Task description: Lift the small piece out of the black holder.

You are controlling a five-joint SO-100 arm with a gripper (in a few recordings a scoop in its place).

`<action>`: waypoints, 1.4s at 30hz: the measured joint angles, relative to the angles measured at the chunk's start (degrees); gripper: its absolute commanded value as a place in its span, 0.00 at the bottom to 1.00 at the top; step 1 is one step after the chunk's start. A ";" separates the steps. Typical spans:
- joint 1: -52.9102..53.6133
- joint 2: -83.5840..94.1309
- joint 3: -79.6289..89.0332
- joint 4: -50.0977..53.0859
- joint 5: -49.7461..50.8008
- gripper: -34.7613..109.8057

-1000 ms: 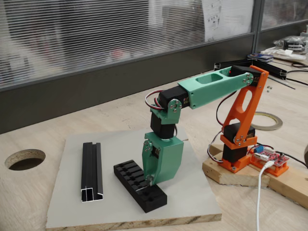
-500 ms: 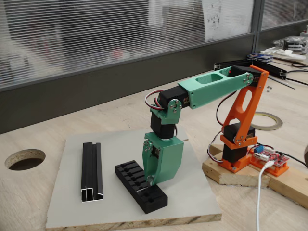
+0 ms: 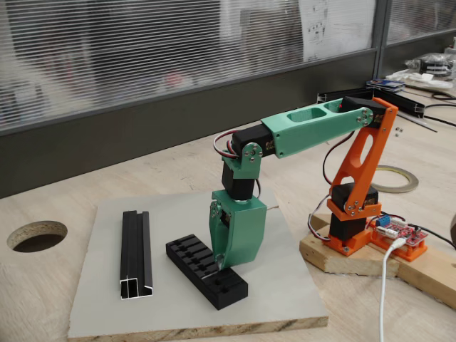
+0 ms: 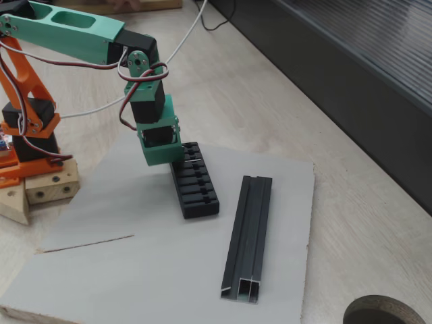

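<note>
One tool [image 3: 216, 265] tip rests on the black holder [image 3: 206, 271] (finger spacing cannot be told), small silver piece seen at the tip.

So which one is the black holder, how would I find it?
Look at the grey board on the wooden table, where two black things lie. The black holder is the short, chunky block right under the green gripper. It has a row of slots across its top, unlike the longer, thinner rail with shiny silver ends beside it.
</note>
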 measured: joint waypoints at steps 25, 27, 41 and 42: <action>0.35 6.94 0.18 0.00 0.00 0.26; 0.44 7.29 0.18 0.00 0.00 0.26; 0.35 16.87 0.18 0.00 0.18 0.26; 0.35 17.58 0.18 0.00 0.18 0.26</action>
